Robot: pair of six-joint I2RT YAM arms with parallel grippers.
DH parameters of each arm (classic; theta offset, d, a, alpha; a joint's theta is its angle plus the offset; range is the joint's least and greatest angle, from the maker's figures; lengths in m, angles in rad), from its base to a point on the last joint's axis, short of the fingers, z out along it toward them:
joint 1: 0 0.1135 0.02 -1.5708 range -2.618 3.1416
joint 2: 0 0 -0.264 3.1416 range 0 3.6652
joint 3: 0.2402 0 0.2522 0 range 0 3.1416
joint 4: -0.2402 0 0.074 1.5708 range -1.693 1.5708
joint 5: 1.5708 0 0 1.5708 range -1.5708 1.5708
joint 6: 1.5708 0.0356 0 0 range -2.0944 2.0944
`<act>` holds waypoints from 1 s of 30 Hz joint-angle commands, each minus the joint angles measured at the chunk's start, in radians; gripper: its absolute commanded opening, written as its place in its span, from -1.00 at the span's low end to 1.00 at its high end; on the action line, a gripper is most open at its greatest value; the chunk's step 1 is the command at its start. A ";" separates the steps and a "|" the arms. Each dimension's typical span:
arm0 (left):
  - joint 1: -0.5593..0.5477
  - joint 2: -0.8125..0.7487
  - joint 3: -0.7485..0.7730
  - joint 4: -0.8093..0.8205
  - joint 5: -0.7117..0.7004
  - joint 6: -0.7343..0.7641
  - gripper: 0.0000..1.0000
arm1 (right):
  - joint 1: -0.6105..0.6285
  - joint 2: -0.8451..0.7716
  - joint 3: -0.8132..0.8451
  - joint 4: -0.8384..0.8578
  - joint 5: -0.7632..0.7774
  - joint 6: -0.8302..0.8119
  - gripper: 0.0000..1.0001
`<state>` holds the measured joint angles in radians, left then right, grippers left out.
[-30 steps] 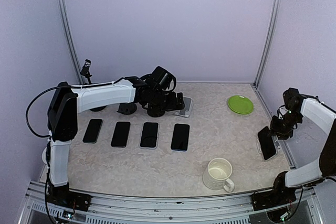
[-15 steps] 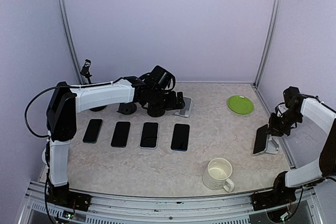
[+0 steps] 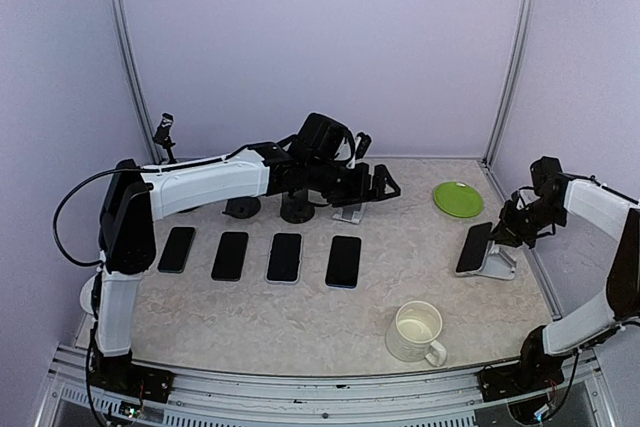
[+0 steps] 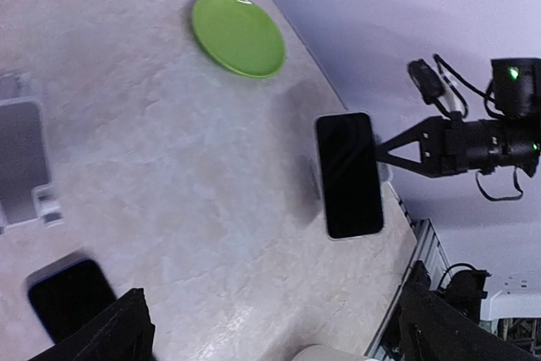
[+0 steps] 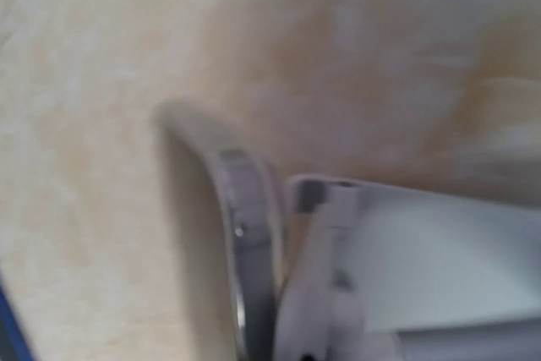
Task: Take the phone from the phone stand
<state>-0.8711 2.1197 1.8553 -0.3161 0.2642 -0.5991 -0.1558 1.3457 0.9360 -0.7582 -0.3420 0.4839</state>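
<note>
Top external view: by the counter's (image 3: 430, 257) right edge, the phone (image 3: 473, 247) leans on its phone stand (image 3: 498, 267), not yet lifted. My right hand (image 3: 505, 232) sits just behind it; it grips. Farther back, my left hand (image 3: 375, 175) hovers, spread wide. Next, I judge: pinch the phone's edges, lift clear.

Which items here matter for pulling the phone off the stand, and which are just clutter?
In the job:
- phone, propped on the stand at the right
- right claw, just behind the stand
- left claw, open over mid-table

Lying about:
- row of four flat phones
- empty stand
- green plate
- mug
</note>
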 commanded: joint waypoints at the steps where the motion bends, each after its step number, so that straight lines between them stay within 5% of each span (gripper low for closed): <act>1: -0.055 0.091 0.119 0.018 0.140 0.043 0.98 | 0.042 0.031 0.027 0.084 -0.085 0.058 -0.94; 9: -0.111 0.261 0.316 -0.048 0.161 0.043 0.98 | 0.078 0.077 0.030 0.089 -0.036 0.068 -0.99; 30: -0.140 0.286 0.257 0.003 0.029 0.089 0.98 | 0.078 0.090 0.023 0.075 -0.119 -0.017 -1.00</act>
<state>-1.0096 2.4432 2.1338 -0.3328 0.3279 -0.5415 -0.0875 1.4082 0.9592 -0.6582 -0.4137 0.5022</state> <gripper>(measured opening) 0.988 0.063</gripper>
